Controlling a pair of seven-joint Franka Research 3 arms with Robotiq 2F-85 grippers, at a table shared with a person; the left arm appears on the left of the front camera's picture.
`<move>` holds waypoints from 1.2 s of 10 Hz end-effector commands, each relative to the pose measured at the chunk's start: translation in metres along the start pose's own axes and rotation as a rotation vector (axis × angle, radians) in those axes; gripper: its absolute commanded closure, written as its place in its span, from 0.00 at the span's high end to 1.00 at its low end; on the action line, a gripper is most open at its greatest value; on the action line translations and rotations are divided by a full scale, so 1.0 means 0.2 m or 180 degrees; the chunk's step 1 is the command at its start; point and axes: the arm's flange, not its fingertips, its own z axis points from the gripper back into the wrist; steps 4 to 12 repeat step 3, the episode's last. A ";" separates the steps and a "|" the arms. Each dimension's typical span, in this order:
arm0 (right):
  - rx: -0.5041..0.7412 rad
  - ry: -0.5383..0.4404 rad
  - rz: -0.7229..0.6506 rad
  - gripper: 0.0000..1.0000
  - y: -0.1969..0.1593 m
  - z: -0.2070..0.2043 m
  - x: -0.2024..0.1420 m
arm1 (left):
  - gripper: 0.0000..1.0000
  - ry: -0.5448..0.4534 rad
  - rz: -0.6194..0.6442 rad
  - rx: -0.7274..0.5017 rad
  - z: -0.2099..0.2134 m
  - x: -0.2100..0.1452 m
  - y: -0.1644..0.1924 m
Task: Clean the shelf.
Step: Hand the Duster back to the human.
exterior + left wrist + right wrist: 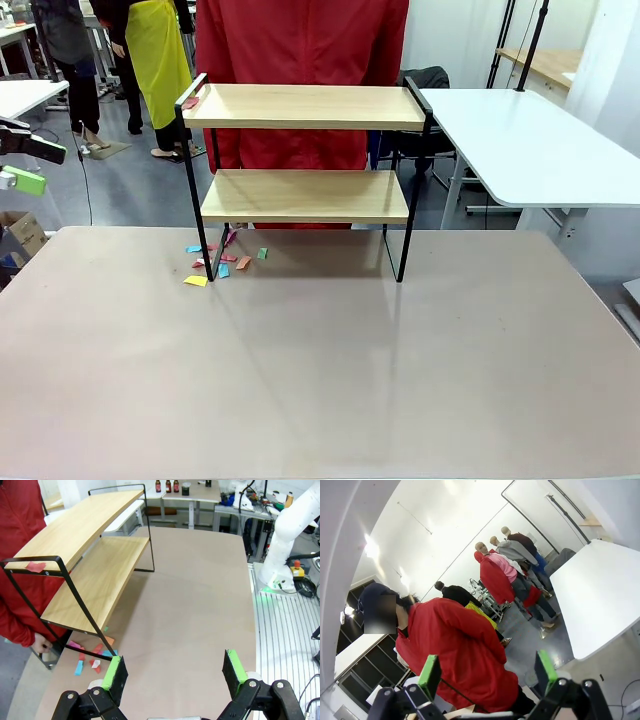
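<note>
Table (pixel 320 380): shelf (pixel 305 150) at back | left pincer (pixel 175 672) wide apart, empty | right pincer (pixel 487 672) wide apart, empty

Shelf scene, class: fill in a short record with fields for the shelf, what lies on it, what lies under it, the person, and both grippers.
shelf: two-tier, upright on the table's far side
on top board: one red scrap at the corner
on table by shelf leg: coloured paper scraps, scattered
person: red jacket, standing behind the shelf
left gripper: open, above the table, holding nothing
right gripper: open, pointing at the person
</note>
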 end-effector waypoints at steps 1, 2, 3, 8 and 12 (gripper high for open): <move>-0.0030 -0.0018 0.0042 1.00 0.00 0.01 -0.02 | 1.00 -0.0080 -0.0006 -0.0007 0.00 0.01 0.00; -0.0030 -0.0018 0.0042 1.00 0.00 0.01 -0.02 | 1.00 -0.0080 -0.0006 -0.0007 0.00 0.01 0.00; -0.0030 -0.0018 0.0042 1.00 0.00 0.01 -0.02 | 1.00 -0.0080 -0.0006 -0.0007 0.00 0.01 0.00; -0.0030 -0.0018 0.0042 1.00 0.00 0.01 -0.02 | 1.00 -0.0080 -0.0006 -0.0007 0.00 0.01 0.00; -0.0030 -0.0018 0.0042 1.00 0.00 0.01 -0.02 | 1.00 -0.0080 -0.0006 -0.0007 0.00 0.01 0.00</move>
